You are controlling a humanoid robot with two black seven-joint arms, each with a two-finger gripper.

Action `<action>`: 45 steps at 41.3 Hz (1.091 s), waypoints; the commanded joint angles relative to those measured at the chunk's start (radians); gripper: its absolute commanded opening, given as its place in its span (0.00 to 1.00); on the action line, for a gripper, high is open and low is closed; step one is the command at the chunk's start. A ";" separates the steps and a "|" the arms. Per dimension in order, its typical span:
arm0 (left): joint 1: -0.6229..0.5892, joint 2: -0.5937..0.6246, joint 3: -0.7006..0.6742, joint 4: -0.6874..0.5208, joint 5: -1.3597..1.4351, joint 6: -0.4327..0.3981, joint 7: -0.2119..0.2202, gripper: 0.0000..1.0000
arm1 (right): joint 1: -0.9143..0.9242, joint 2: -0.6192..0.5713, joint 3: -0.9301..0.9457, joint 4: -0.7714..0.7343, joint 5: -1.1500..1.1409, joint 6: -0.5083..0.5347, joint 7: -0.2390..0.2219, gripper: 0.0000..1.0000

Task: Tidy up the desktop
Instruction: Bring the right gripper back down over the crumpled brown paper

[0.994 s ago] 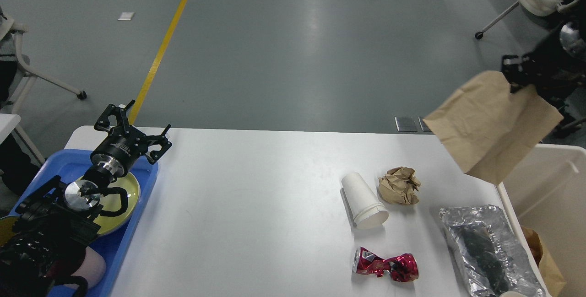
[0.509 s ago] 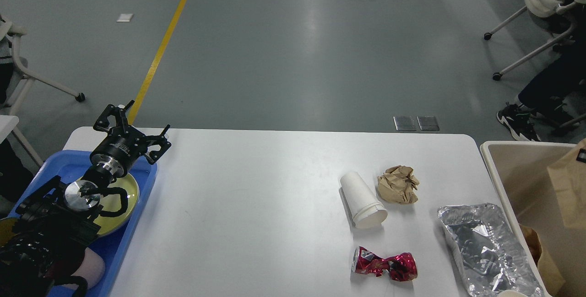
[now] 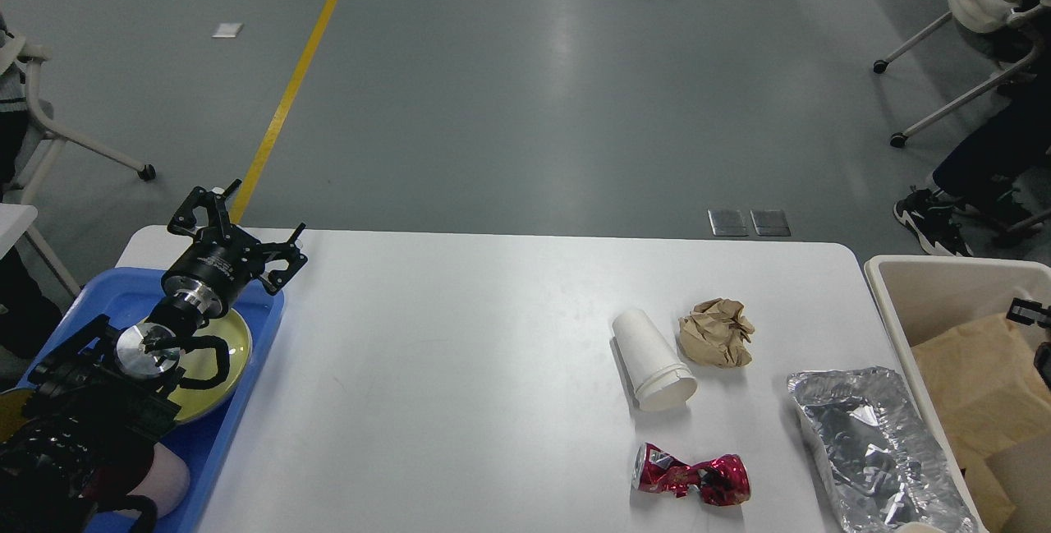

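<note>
At the left edge of the desktop point(image 3: 460, 369) our left arm crosses a blue tray point(image 3: 246, 369), hiding much of what lies in it. We make out a yellow-green plate point(image 3: 222, 352) under the arm and something pale and rounded point(image 3: 168, 480) near the bottom edge of the view, too covered to name. The tray overhangs the tabletop's left edge and is cut off at the lower left. Our left gripper point(image 3: 238, 237) hangs above the tray's far corner, near the tabletop's far left corner, its jaws spread wide with nothing between them.

The desktop itself is white, smooth and matte, with rounded far corners; it fills the lower half of the view and its near edge is out of frame.

Toward the right half, a white paper cup point(image 3: 651, 359) lies on its side, mouth toward the near edge. Just beside it sits a crumpled ball of brown paper point(image 3: 717, 333). Nearer to us lies a crushed red can point(image 3: 691, 478). Along the right edge rests a crinkled foil tray point(image 3: 874, 451), its near end cut off.

Beyond the right edge stands a beige bin point(image 3: 891, 303) holding brown paper bags point(image 3: 977, 385). A small black part of our right gripper point(image 3: 1036, 328) shows at the frame's edge above the bin; we cannot tell how its jaws stand.
</note>
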 commanded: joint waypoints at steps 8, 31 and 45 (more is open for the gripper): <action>0.000 0.000 0.000 0.000 -0.001 0.000 0.000 1.00 | 0.031 -0.003 0.007 0.007 -0.001 0.009 0.000 1.00; 0.000 0.000 0.000 0.000 0.001 0.000 0.000 1.00 | 0.864 0.152 0.008 0.594 -0.004 0.139 0.000 1.00; 0.000 0.000 0.000 0.000 -0.001 0.000 -0.001 1.00 | 1.144 0.218 0.025 1.160 -0.004 0.204 0.011 1.00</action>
